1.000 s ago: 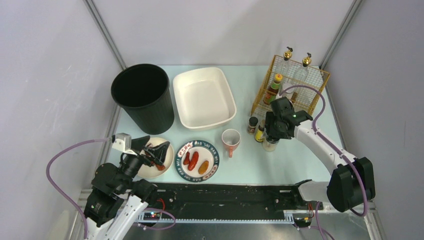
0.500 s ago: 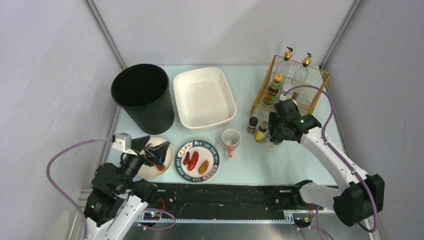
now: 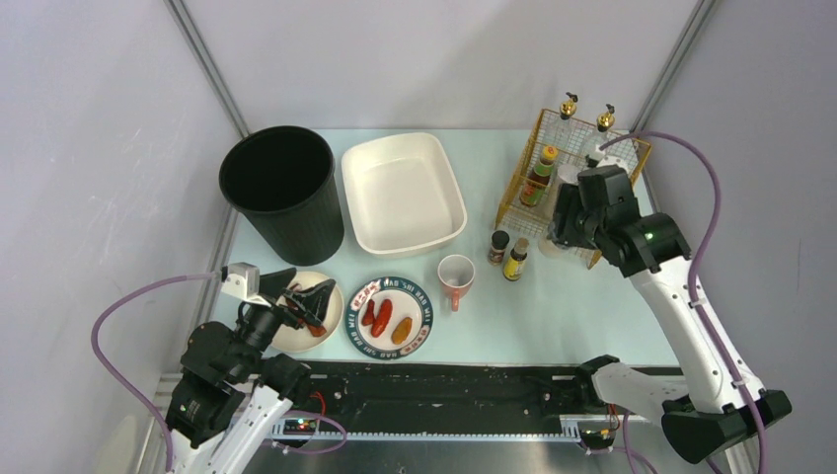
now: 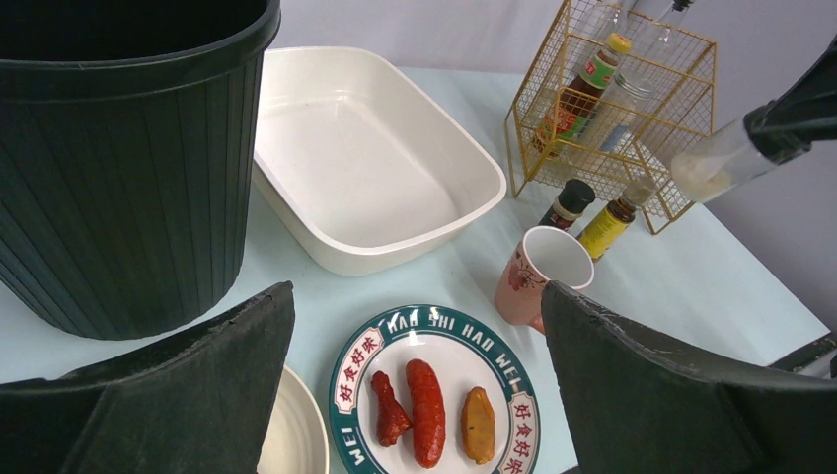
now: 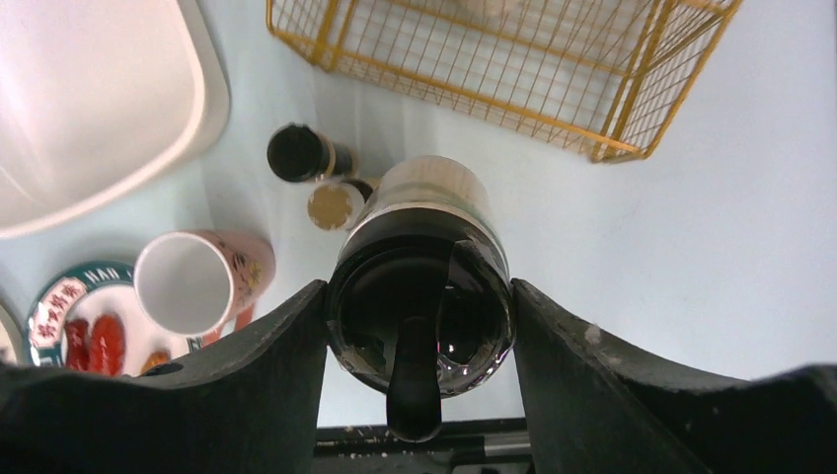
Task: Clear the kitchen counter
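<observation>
Pale mint-green, smooth rectangular kitchen counter spreading between plain grey walls, black rail along the near edge. On it, mid-right: small dark-capped bottle and small yellow bottle side by side, pink ceramic mug just left of them. Above the counter, close before the gold wire basket: right gripper, clamped on a clear black-lidded jar, tilted. Near left: left gripper, jaws wide apart, over a cream round dish. At the back: tall black ribbed plastic bin, white rectangular tub beside it. In the basket: yellow-capped sauce bottle, two gold-stoppered glass cruets. On the round plate with a lettered teal rim: one red sausage, one small red-brown drumstick, one orange-brown piece.
</observation>
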Controlling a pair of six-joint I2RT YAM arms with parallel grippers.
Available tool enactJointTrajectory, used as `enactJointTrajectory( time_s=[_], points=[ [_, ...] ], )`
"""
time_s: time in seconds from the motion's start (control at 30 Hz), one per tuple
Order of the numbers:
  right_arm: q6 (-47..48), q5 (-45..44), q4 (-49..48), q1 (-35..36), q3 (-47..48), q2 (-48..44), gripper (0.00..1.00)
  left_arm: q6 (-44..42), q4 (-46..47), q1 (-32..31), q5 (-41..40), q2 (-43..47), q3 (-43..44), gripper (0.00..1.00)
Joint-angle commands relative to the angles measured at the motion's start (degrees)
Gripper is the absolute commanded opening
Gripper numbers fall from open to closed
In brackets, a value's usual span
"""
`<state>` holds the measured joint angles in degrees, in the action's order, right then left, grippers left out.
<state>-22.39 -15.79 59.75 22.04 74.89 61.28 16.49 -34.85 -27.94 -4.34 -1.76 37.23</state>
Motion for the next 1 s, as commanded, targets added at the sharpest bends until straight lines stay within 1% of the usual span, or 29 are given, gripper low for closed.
enactJointTrajectory(
  time_s=[0.0, 0.13, 0.23, 0.37, 0.6, 0.7, 0.8, 0.97],
  points=[
    [1.78, -2.17, -0.63, -2.84, 6.39, 0.78, 0.0, -0.32, 1.04, 0.0, 0.03, -0.63, -0.32, 0.98],
    [2.83, -1.03, -2.09, -7.05, 9.99, 3.45, 0.0, -0.32, 1.04, -0.01, 0.18, -1.02, -0.35, 0.98],
    [3.33, 1.29, -3.46, -11.91, 11.93, 5.68, 0.0, -0.32, 1.05, 0.01, 0.29, -1.17, -0.33, 0.98],
    [3.84, 1.76, -5.21, -15.87, 14.65, 8.44, 0.0, -0.33, 1.02, 0.02, 0.16, -1.02, -0.33, 0.98],
    [4.4, 1.94, -7.84, -20.52, 19.59, 12.51, 0.0, -0.32, 1.01, 0.0, 0.23, -1.22, -0.36, 0.98],
    [4.61, 1.82, -8.67, -21.48, 20.6, 14.34, 0.0, -0.32, 1.02, 0.0, 0.21, -1.22, -0.36, 0.98],
    [3.71, 2.77, -9.46, -24.93, 21.48, 16.09, 0.0, -0.32, 1.04, -0.01, 0.21, -1.15, -0.33, 0.98],
    [2.81, 3.75, -10.99, -26.74, 22.61, 19.24, 0.0, -0.32, 1.02, 0.0, -0.04, -1.09, -0.34, 0.98]
  ],
)
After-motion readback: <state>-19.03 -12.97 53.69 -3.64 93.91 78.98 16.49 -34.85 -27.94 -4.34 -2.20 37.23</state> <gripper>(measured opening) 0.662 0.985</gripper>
